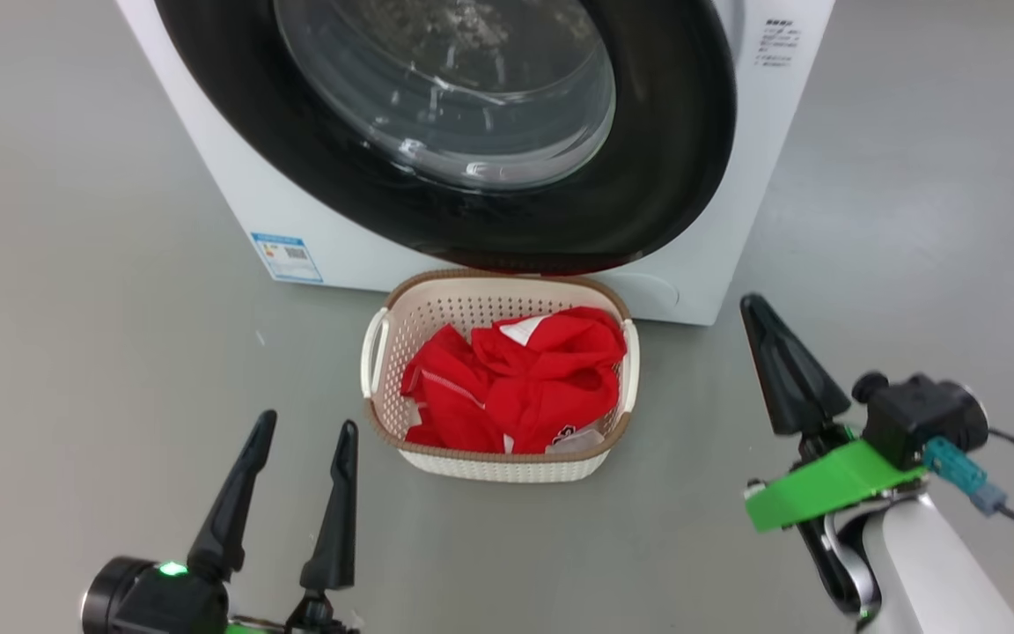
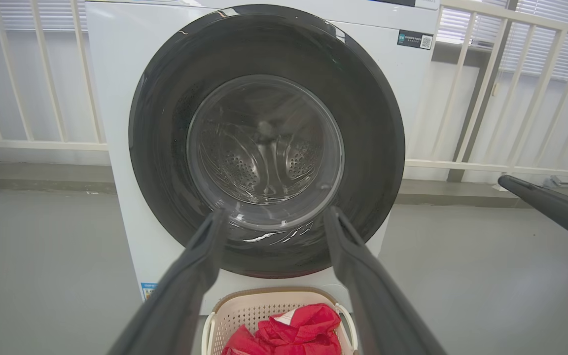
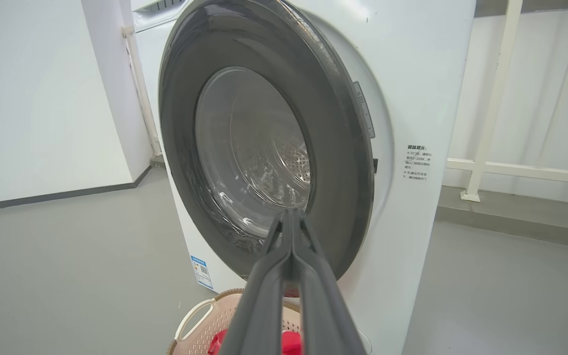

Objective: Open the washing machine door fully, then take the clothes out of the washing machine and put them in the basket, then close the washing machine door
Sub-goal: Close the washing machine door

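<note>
- Washing machine door (image 1: 648, 176) – the black rim stands slightly off the front of the white washing machine (image 1: 234, 194). From the right wrist camera I can tell that it is not latched.
- Through the door's glass bowl, in the left wrist view, I can make out the perforated steel drum (image 2: 244, 167).
- Basket (image 1: 498, 275) stands on the grey floor (image 1: 76, 308), just in front of the machine and below the door's lower edge.
- Clothes (image 1: 516, 387) – red fabric with a white patch on top, heaped inside the basket and covering most of its bottom.
- Left gripper (image 1: 308, 420): jaws spread wide, nothing between them. It hangs over the floor just to the left of the basket, fingers pointing toward the machine, touching nothing.
- Right gripper (image 1: 753, 308): fingers pressed together into one dark wedge, gripping nothing. It sits to the right of the basket, apart from both basket and machine.
- Blue label sticker (image 1: 287, 257) sits on the machine's lower front corner, left of the basket.
- White railing (image 2: 481, 88) runs behind the machine.
</note>
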